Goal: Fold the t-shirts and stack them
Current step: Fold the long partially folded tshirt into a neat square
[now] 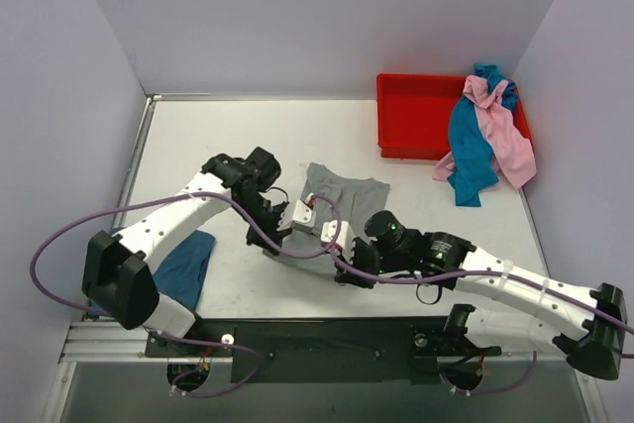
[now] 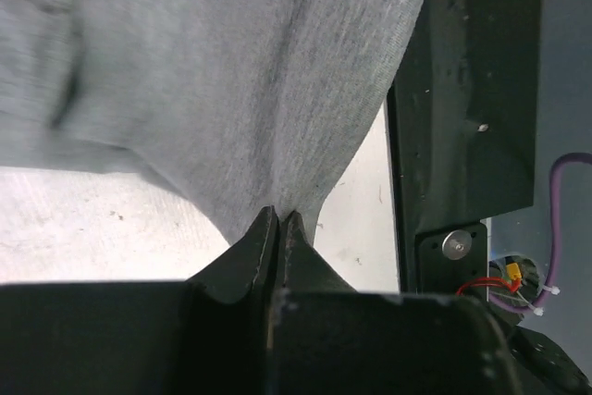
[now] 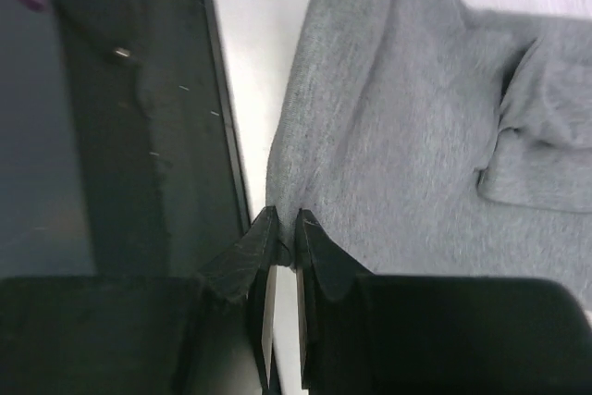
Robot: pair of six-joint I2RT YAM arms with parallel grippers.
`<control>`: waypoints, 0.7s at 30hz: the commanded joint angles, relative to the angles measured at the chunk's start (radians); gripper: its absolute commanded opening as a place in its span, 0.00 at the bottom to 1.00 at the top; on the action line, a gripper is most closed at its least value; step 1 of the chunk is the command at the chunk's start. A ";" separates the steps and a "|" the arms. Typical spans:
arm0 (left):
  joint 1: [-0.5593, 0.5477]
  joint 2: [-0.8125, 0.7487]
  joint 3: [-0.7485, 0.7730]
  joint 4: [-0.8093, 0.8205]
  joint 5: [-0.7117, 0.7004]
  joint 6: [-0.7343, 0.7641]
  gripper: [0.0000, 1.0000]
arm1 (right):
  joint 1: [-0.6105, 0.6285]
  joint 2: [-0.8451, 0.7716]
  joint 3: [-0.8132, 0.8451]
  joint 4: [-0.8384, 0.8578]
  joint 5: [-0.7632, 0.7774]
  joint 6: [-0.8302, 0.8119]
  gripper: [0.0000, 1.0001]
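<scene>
Left jaws and right jaws were each pressed together on the near edge of the grey t-shirt (image 1: 347, 190), lying centrally on the tabletop (image 1: 248, 136) — from above that edge was hidden, and the darker blue t-shirt (image 1: 188, 264) lay half under the left arm (image 1: 163, 230).

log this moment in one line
left gripper: shut on grey t-shirt | right gripper: shut on grey t-shirt | dark blue t-shirt: on table, near left | teal t-shirt, pink t-shirt: draped over red bin

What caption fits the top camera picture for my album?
Left pincer and right pincer pinch the grey t-shirt; the pink shirt and teal shirt drape over the red bin.
</scene>
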 commanded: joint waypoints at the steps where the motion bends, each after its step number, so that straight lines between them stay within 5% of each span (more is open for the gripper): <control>1: 0.001 -0.123 0.089 -0.353 0.090 0.058 0.00 | -0.013 -0.076 0.066 -0.130 -0.219 0.129 0.00; 5: 0.003 -0.145 0.158 -0.343 0.095 -0.066 0.00 | -0.085 -0.073 0.099 -0.122 -0.317 0.203 0.00; 10: 0.013 -0.079 0.290 -0.120 0.011 -0.325 0.00 | -0.323 -0.036 0.115 -0.086 -0.432 0.266 0.00; 21: 0.027 0.231 0.387 0.342 -0.141 -0.525 0.00 | -0.721 0.092 -0.009 0.020 -0.394 0.402 0.00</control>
